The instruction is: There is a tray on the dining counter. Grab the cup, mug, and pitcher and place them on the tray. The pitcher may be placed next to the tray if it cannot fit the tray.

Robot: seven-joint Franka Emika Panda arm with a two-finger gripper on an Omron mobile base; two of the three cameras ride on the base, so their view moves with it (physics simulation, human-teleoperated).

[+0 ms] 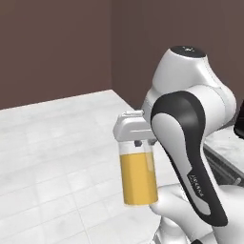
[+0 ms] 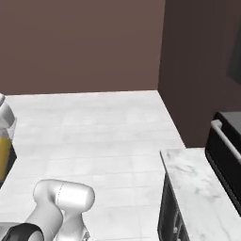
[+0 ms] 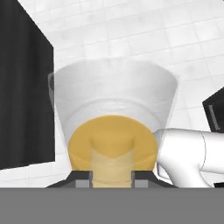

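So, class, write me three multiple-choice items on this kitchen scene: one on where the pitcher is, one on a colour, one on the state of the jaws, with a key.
1. Where is the pitcher?
A. Hanging in the air above the tiled floor
B. Lying on its side on the floor
C. Standing on the marble counter

2. What colour fills most of the pitcher?
A. Green
B. Amber-orange
C. Blue

3. What state is the gripper in?
A. Jaws wide apart, nothing in them
B. Jaws shut on the pitcher's handle
C. Jaws shut on a red mug

Key:
1 A, since the left base view shows the pitcher upright under the hand, its base clear of the floor.
2 B, since only the band near the rim is clear.
3 B, since the hand view looks down into the pitcher with the handle between the fingertips.
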